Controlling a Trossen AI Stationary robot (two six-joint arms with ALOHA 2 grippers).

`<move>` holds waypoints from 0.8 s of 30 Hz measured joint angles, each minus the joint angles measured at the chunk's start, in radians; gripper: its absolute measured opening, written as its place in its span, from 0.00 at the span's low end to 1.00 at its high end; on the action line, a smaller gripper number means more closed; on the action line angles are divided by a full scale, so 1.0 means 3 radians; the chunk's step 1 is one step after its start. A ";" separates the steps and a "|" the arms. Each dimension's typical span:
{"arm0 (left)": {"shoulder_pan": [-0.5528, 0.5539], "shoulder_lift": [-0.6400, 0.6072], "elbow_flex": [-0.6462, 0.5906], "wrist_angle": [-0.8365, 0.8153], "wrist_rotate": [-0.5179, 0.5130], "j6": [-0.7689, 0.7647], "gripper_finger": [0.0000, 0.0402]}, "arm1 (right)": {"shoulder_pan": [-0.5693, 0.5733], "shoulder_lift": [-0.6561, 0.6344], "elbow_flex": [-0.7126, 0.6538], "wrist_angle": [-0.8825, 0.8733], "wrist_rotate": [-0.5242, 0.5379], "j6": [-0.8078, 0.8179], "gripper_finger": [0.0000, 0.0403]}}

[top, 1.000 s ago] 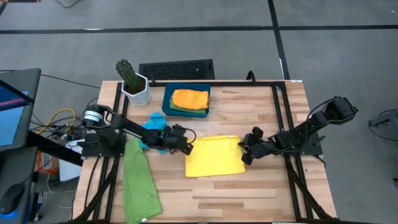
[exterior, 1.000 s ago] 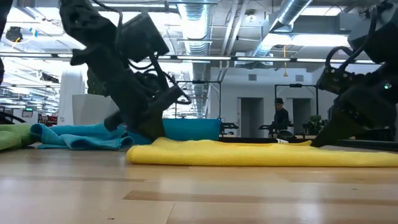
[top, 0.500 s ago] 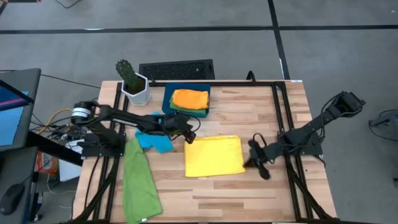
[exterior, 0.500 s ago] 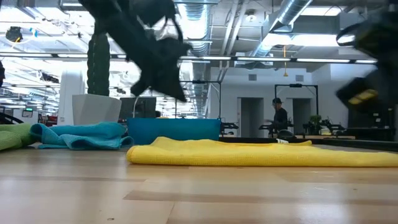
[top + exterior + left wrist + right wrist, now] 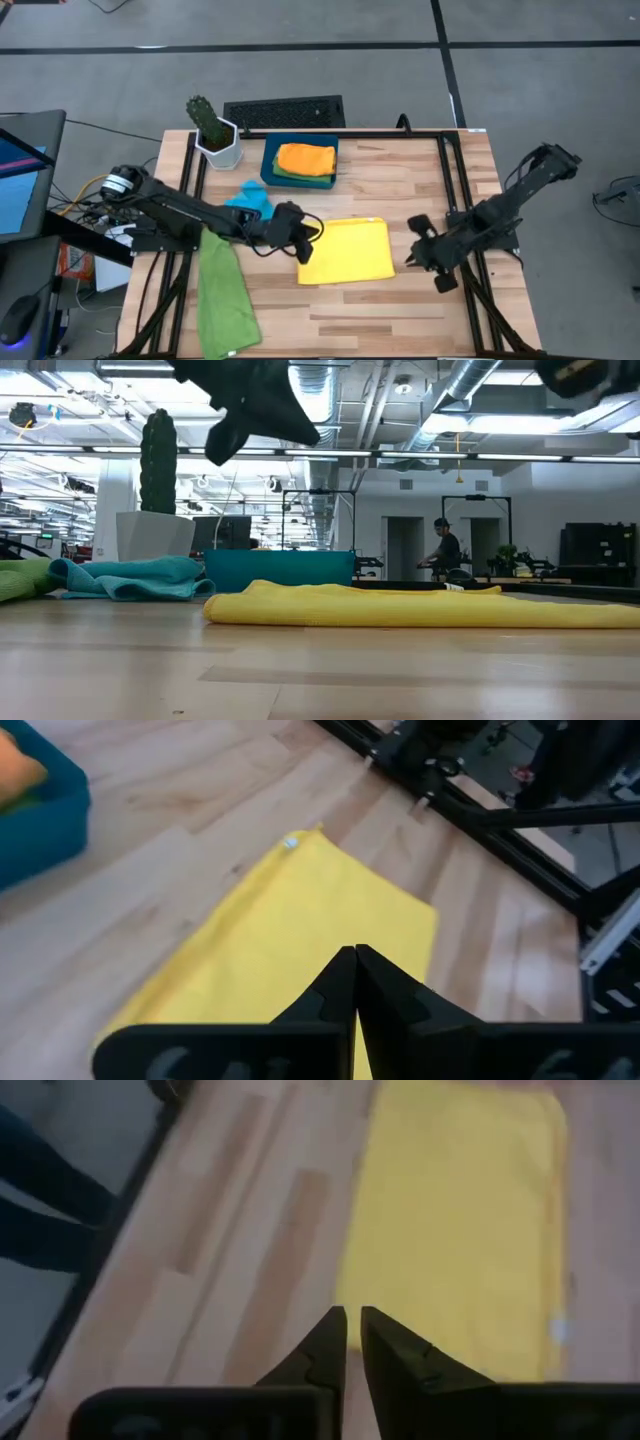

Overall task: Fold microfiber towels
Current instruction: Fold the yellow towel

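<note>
Yellow towel [image 5: 346, 251] lies folded flat mid-table, nothing gripping it. Left gripper [image 5: 303, 250] hovers above its left edge, jaws shut tight with nothing between them. Right gripper [image 5: 413, 258] sits just off the towel's right edge, over bare table [image 5: 400, 310], jaws parted by a narrow slit and empty. At the near left corner, a green towel [image 5: 224, 295] sprawls loose, running off the table edge. Further back, the sky-blue towel [image 5: 248, 198] sits rumpled, partly hidden under the left arm. Beyond that, the teal tray [image 5: 268, 160] holds the orange towel [image 5: 306, 158] folded atop a second green one, of which only a sliver shows. A potted cactus [image 5: 211, 130] stands at the far left corner. In the low view a person [image 5: 442, 550] stands far off in the room, and both grippers are cut off at the top
</note>
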 joint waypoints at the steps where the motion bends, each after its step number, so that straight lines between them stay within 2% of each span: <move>1: -0.0045 0.0000 0.0000 0.0002 -0.0025 -0.0054 0.00 | 0.0056 -0.0005 -0.0012 -0.0139 -0.0016 0.0147 0.14; 4: -0.0214 0.0000 0.0000 0.0003 -0.0129 -0.0149 0.00 | 0.0308 0.0041 -0.0187 -0.0236 0.0008 0.0617 0.14; 7: -0.0396 0.0000 0.0000 -0.0027 -0.0286 -0.0153 0.00 | 0.0455 0.0182 -0.0353 0.0141 0.0247 0.0899 0.14; 11: -0.0584 0.0001 0.0000 -0.0076 -0.0501 -0.0157 0.00 | 0.0483 0.0440 -0.0394 0.0643 0.0415 0.0773 0.14; 14: -0.0661 0.0022 0.0000 -0.0078 -0.0603 -0.0200 0.00 | 0.0461 0.0696 -0.0401 0.0712 0.0424 0.0709 0.14; 20: -0.0735 0.0236 0.0000 -0.0050 -0.0642 -0.0303 0.00 | 0.0403 0.1319 -0.0401 0.0849 0.0731 0.0682 0.18; 24: -0.0769 0.0454 -0.0003 0.0069 -0.0515 -0.0411 0.00 | 0.0342 0.1685 -0.0404 0.0894 0.0721 0.0683 0.19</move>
